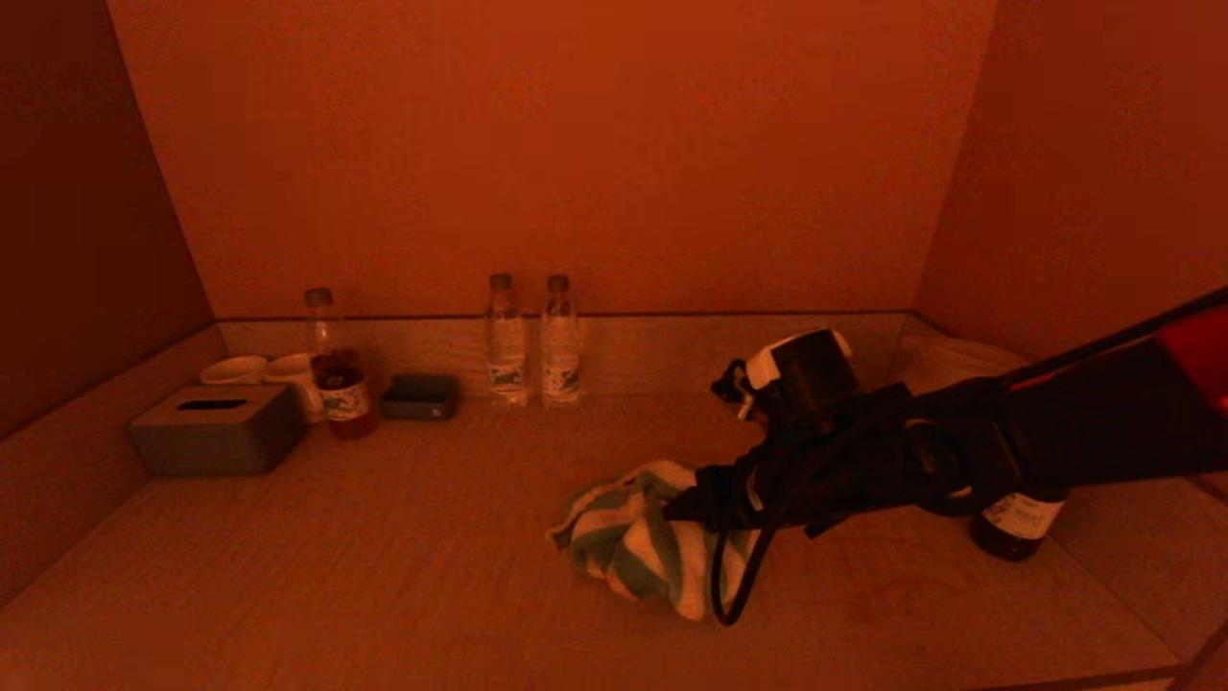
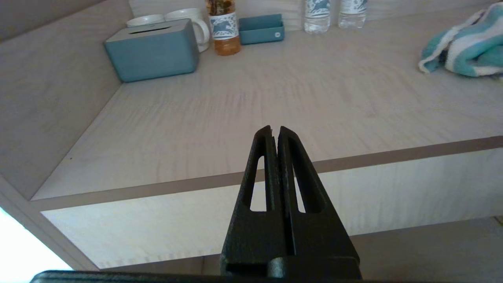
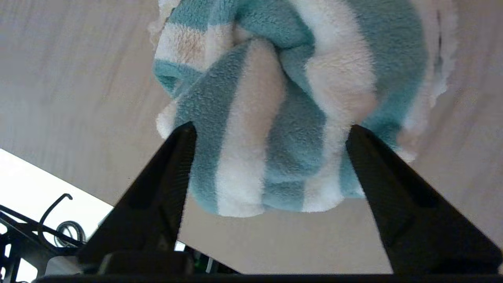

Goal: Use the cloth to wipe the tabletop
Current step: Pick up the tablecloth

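The right gripper is standing with its two black fingers spread wide, straddling the bunched teal-and-white striped fleece cloth; whether the tips are pressing the fabric or just sitting beside it cannot be told. In the head view that right gripper is reaching in from the robot's right and meeting the cloth, which is lying crumpled on the pale wood-grain tabletop a little right of centre and toward the front edge. The left gripper is hanging off the front of the table, its fingers pressed together on nothing. Along the back wall two clear plastic water bottles are standing side by side; further left are a small dark tray, a bottle of reddish drink, two white mugs and a grey-blue tissue box. A dark glass bottle is standing near the right wall, partly behind the right arm.
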